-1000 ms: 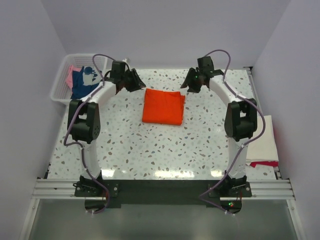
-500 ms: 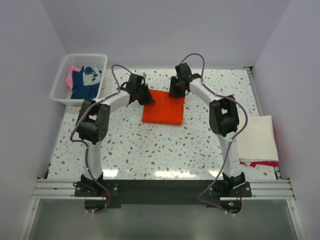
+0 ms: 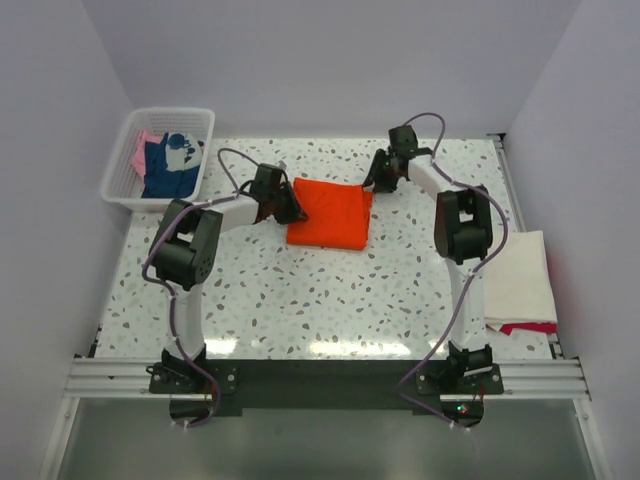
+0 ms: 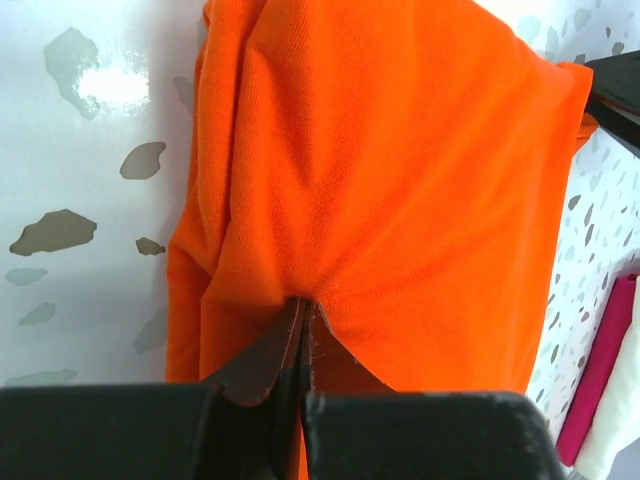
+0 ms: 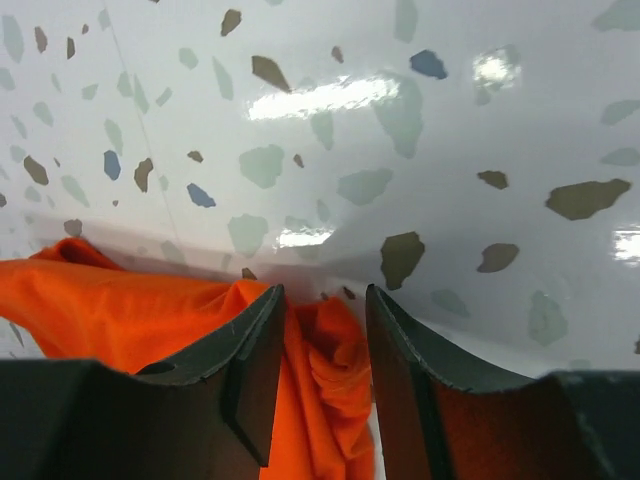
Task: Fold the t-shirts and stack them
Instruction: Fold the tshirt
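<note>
Closing onto orange t-shirt (image 4: 390, 170), left end effector (image 4: 305, 306)

No text, label, brand, number or sign is showing clearly enough to be read in any of the views. In the upper left of the top view, a navy t-shirt (image 3: 160, 178) lying in the white basket (image 3: 113, 192) is showing a pale printed patch, but it is appearing too small to make out.
</note>
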Robot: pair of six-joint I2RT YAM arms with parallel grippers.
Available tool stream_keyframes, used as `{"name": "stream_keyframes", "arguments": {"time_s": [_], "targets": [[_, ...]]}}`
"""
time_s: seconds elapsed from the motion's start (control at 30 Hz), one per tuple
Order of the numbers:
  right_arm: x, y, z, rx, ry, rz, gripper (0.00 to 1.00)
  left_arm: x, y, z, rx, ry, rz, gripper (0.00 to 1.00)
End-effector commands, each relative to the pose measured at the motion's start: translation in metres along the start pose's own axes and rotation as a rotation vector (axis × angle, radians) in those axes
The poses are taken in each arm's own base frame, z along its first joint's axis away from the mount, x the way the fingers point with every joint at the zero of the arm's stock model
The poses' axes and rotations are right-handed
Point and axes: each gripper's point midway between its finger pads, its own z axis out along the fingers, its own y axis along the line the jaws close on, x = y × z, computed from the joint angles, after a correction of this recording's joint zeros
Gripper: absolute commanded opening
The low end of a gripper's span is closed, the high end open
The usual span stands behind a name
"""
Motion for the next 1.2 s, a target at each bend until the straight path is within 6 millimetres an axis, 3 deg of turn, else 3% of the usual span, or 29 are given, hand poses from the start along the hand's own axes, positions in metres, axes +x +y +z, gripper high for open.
{"name": "stream_keyframes", "arguments": {"time_s": [0.0,0.07,0.17,0.27,0.43,0.6,0.63,0.83,1.0,1.17], "targets": [[0.02,0.021,-0.008,-0.047,0.038,-0.03,0.43,0.02,0.015,-0.003,-0.076,0.011,-0.015,0.02],[0.017,0.014,-0.023,-0.011,-0.012,-0.037,0.43,0.022,0.014,-0.009,-0.073,-0.002,-0.026,0.03],[0.009,0.006,-0.04,0.038,-0.077,-0.039,0.56,0.023,0.01,-0.014,-0.057,-0.009,-0.033,0.04],[-0.01,0.006,-0.074,0.084,-0.167,-0.058,0.69,0.024,0.008,-0.019,-0.056,-0.005,-0.023,0.04],[-0.009,0.012,-0.097,0.048,-0.193,-0.059,0.7,0.029,0.009,-0.028,-0.063,-0.002,-0.014,0.04],[0.033,0.022,-0.093,0.0,-0.125,-0.123,0.68,0.033,0.01,-0.034,-0.059,0.006,-0.007,0.05],[0.047,0.032,-0.092,0.003,-0.109,-0.158,0.68,0.032,0.008,-0.036,-0.057,0.003,-0.005,0.05],[0.087,0.046,-0.085,0.164,-0.139,-0.311,0.66,0.021,-0.004,-0.041,-0.026,-0.021,0.016,0.06],[0.125,0.03,-0.066,0.299,-0.064,-0.373,0.59,0.033,0.005,-0.04,-0.054,-0.002,0.009,0.06],[0.18,0.006,-0.067,0.346,0.018,-0.396,0.57,0.059,0.026,-0.052,-0.077,0.009,-0.023,0.06]]}}
